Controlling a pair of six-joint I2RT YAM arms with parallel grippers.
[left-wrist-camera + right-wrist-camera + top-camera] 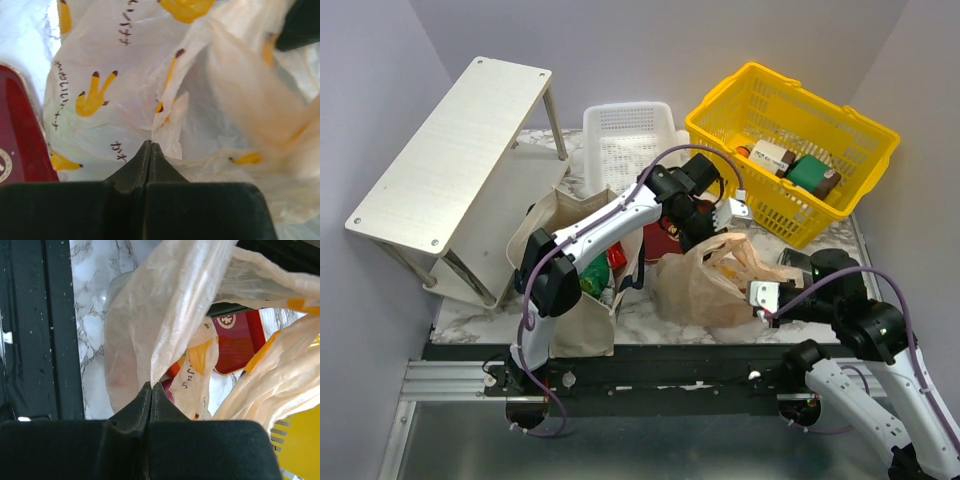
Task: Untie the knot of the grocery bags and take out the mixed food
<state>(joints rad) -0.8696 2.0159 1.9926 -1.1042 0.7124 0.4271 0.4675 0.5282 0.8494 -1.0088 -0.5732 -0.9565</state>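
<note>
The thin peach-cream plastic bag [705, 285] with orange fruit print lies on the marble right of the beige canvas tote [565, 300]. My left gripper [718, 228] reaches over the tote and is shut on the bag's far top film [167, 135]. My right gripper [756, 298] is shut on the near-right top film [170, 330]. The top is stretched between them; no tied knot shows. Through the gap in the right wrist view I see orange and purple food [172, 371]. A red packet [235, 337] lies beyond the bag. A green snack bag [595, 275] sits in the tote.
A yellow plastic basket [840, 120] with boxes stands at the back right. A white basket [625, 140] is at the back middle. A white wooden shelf [450, 160] stands at the left. The table's black front rail [650, 365] runs below the bags.
</note>
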